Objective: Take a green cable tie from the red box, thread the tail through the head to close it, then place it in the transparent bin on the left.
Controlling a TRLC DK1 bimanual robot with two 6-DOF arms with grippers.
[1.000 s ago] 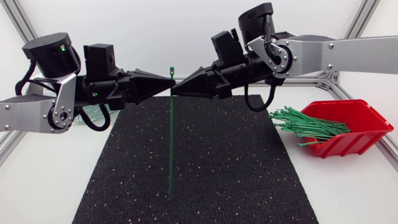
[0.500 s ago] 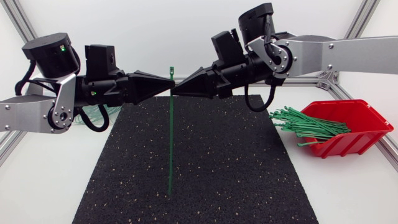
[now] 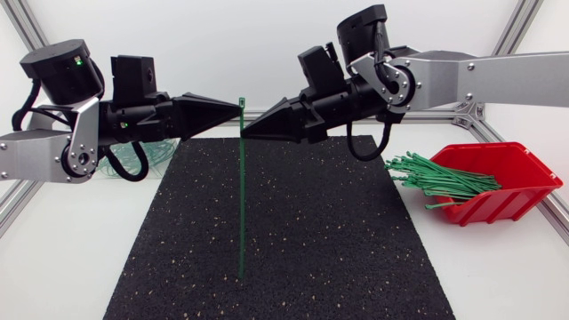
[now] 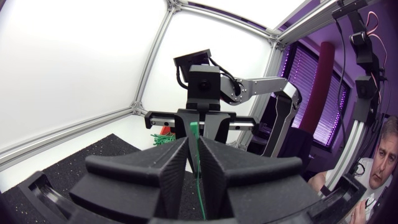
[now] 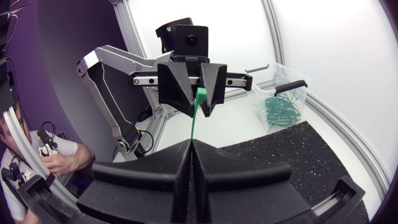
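Head view: green cable tie (image 3: 242, 196) hangs upright, clamped below its head in right fingers (image 5: 149, 168), head between slightly parted left fingers (image 4: 149, 171); likely best to grip head firmly before feeding tail.

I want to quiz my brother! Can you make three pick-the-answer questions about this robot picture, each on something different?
1. Where is the red box? A) right of the black mat B) in the mat's middle C) in a gripper
2. What colour is the cable tie between the left gripper and the right gripper? A) yellow B) blue C) green
3. How is that tie? A) closed in a loop B) hanging straight in the air C) flat on the mat
Answers: 1 A, it sits past the mat's right edge; 2 C, it is green all along; 3 B, the right gripper pinches it and its tail hangs straight down.
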